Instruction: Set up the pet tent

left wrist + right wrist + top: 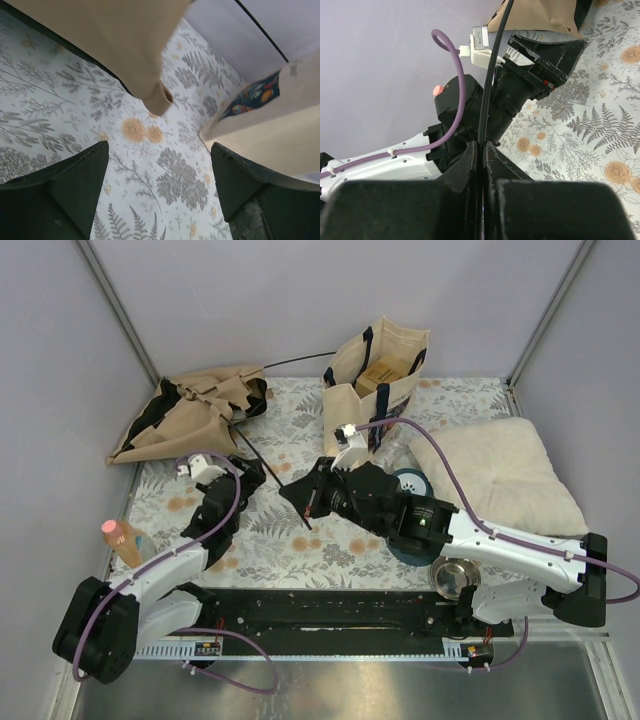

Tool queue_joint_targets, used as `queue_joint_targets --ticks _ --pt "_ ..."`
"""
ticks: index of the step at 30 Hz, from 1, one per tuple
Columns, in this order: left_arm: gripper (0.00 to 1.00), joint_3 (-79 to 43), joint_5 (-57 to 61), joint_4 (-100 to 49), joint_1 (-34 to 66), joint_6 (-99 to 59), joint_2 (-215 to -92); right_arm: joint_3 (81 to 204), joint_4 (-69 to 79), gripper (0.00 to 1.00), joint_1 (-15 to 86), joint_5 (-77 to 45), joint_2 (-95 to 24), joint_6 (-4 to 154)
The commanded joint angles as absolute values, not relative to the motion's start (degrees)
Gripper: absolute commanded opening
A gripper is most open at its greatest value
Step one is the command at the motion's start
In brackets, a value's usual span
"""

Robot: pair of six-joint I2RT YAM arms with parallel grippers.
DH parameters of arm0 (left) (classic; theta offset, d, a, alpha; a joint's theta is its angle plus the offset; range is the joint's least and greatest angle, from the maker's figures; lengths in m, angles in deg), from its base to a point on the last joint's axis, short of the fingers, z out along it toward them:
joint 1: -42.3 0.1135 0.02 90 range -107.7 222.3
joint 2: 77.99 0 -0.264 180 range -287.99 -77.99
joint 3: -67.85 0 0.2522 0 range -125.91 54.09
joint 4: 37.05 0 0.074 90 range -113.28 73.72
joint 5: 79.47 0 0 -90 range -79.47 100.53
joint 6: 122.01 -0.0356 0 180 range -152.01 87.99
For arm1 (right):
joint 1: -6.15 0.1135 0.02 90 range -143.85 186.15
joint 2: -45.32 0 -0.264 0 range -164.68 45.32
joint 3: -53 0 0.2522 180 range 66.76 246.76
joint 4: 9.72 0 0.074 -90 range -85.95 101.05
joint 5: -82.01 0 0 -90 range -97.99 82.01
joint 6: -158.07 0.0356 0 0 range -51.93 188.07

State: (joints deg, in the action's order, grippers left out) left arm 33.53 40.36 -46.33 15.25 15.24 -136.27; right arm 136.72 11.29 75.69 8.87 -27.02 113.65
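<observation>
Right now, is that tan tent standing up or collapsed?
Collapsed. The pet tent lies in a crumpled heap at the far left, and the right gripper pinches one thin black pole.

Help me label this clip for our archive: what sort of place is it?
Probably a staged robot test cell: plain panel walls enclose a fern-print table cover, a left arm and right arm sit bolted at its edge, with pet props: pet tent, fluffy pillow.

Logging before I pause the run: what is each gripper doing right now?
Left gripper: open, holding nothing.
Right gripper: closed on the thin black tent pole.
</observation>
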Motion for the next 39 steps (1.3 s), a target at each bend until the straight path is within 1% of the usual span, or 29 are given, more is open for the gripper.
queue_joint_targets --ticks 1,5,10,11,14,16,17,19,22,26,28,30,34,39 --pt "0.89 31.41 35.34 -52.03 21.8 17.99 -136.97 140.86 7.47 0.0 74.71 9.15 -26.67 115.0" --pt "0.99 33.08 28.56 -49.67 27.0 22.39 -133.63 140.95 7.21 0.0 74.01 8.36 -26.84 115.53" --pt "0.99 34.05 26.53 -46.4 30.42 24.68 -130.64 140.86 6.68 0.0 73.13 6.95 -26.93 116.32" --pt "0.97 34.05 25.66 -46.31 31.3 25.2 -130.81 140.86 6.51 0.0 73.13 6.77 -27.02 116.41" --pt "0.77 34.31 22.58 -48.06 34.03 26.08 -132.47 140.94 6.33 0.0 73.04 6.42 -27.11 116.67" --pt "0.61 34.49 20.3 -50.17 35.26 26.53 -134.49 141.03 6.24 0.0 73.04 6.16 -27.19 116.76" --pt "0.58 34.66 19.59 -52.01 35.61 26.61 -135.55 141.12 5.98 0.0 73.04 5.81 -27.19 116.84" --pt "0.58 34.75 18.1 -55.26 36.06 26.35 -138.01 141.38 5.72 0.0 73.04 5.54 -27.28 117.11" --pt "0.65 34.84 15.99 -60.71 36.32 25.74 -142.14 141.65 5.54 0.0 73.04 5.19 -27.37 117.02" --pt "0.68 36.16 14.66 -71.16 36.85 26.87 -148.11 142.0 5.28 0.0 73.04 4.75 -27.72 117.28" --pt "0.68 37.04 14.93 -76.43 36.94 27.67 -150.58 142.17 5.1 0.0 73.04 4.49 -27.72 117.46" --pt "0.65 38.26 15.02 -83.71 37.02 28.28 -153.12 142.18 4.84 0.0 73.04 3.96 -27.81 117.72" --pt "0.62 38.27 15.89 -89.02 37.2 28.37 -156.64 142.35 4.75 0.0 73.04 3.26 -28.25 117.99" --pt "0.61 37.92 17.04 -91.4 37.2 26.88 -158.06 142.09 4.66 0.0 73.04 2.73 -28.16 118.51"
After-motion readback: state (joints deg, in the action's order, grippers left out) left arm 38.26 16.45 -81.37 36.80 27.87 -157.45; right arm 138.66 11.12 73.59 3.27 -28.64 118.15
